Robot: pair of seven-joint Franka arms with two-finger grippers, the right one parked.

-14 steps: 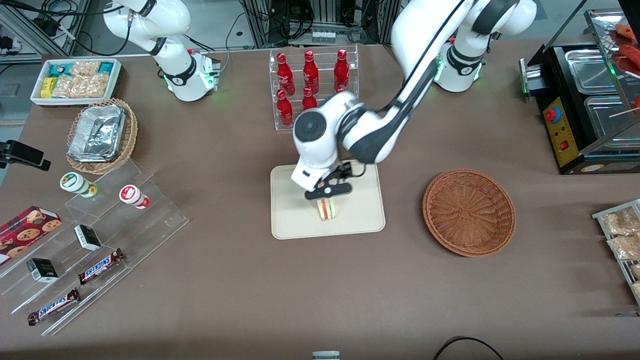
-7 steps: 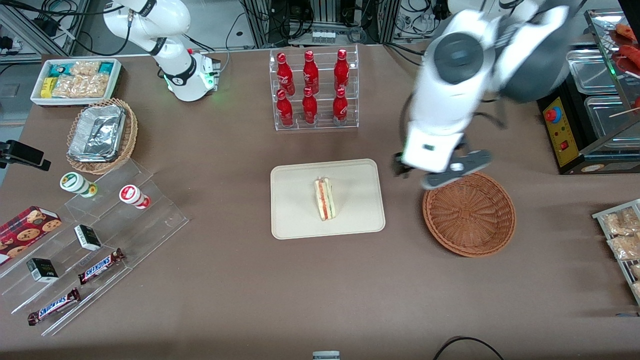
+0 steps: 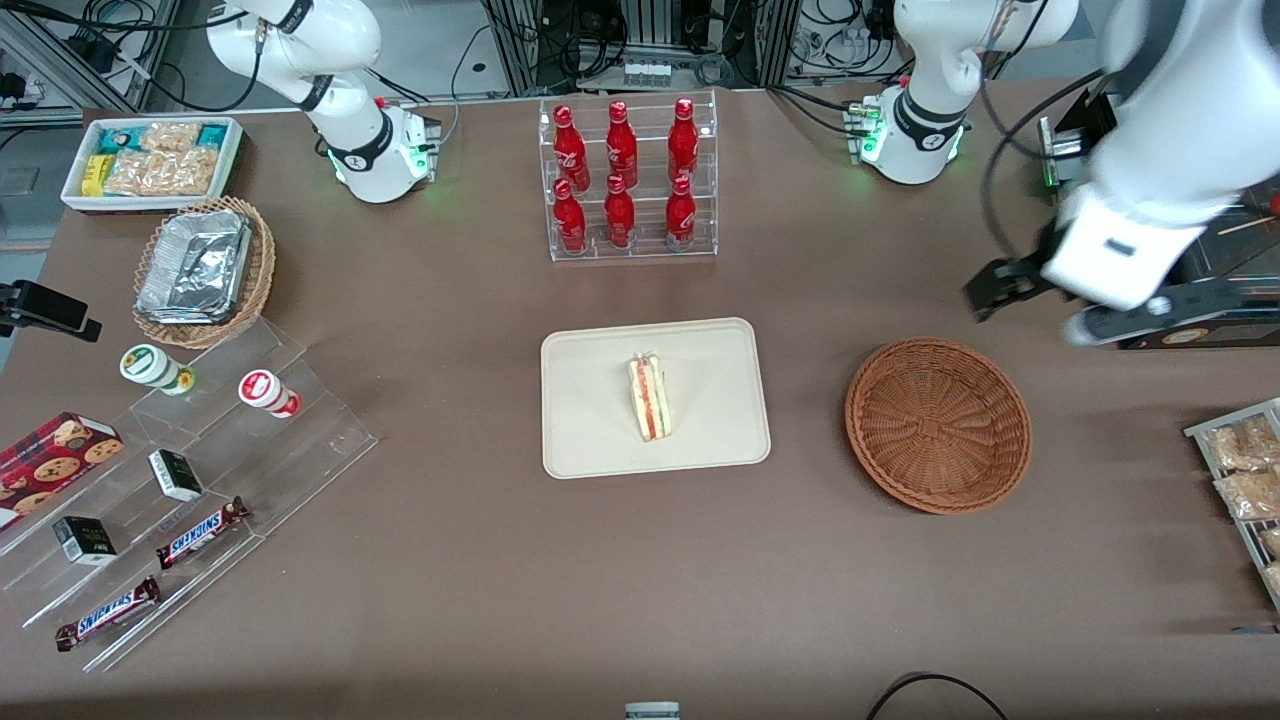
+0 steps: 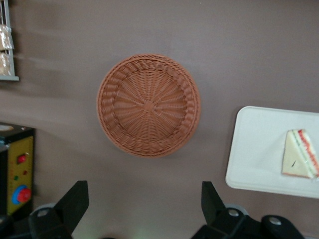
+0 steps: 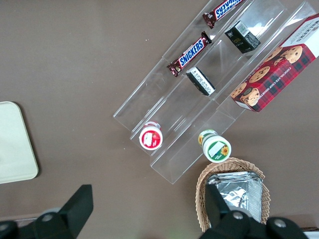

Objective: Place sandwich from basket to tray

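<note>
Now sandwich (image 3: 651, 398) lies on tray (image 3: 590, 440), long axis toward front cam; pincer (image 3: 1040, 300) open above table.

— Where is the working arm?

— Raised high toward its own end of the table, white forearm angled down from the upper edge of the front view, wrist block tilted.

— And the gripper (image 3: 1045, 305)?

— Hanging in the air under that wrist, holding nothing. Fingers (image 4: 74, 203) spread wide apart — two dark tips seen clearly from the wrist camera, pointing down at the table.

— Touching anything?

— No, clear of every surface.
</note>
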